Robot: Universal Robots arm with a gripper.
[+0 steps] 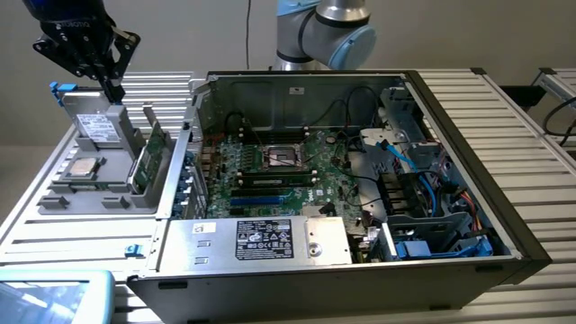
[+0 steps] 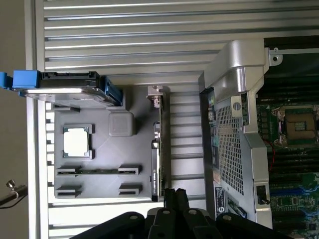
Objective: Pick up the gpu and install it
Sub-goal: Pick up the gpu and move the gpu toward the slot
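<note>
The gpu (image 1: 153, 154) stands on edge in a slot of the grey parts tray (image 1: 90, 202), at the exterior view's left, beside the open computer case (image 1: 432, 270). Seen edge-on in the wrist view, the gpu (image 2: 156, 144) is a thin dark strip with its silver end bracket (image 2: 155, 92) at one end. My gripper (image 1: 114, 96) hangs high above the tray, by the card. Its two black fingers are shut together with nothing between them, and the gripper (image 2: 174, 193) tips sit just past the card's near end.
The tray also holds a hard drive (image 2: 65, 87) with blue tabs, a square silver processor (image 2: 77, 142) and a memory stick (image 2: 97, 171). Inside the case lie the motherboard (image 1: 279, 169), its blue slots (image 1: 261, 200), a power supply (image 1: 261, 239) and cables (image 1: 423, 182).
</note>
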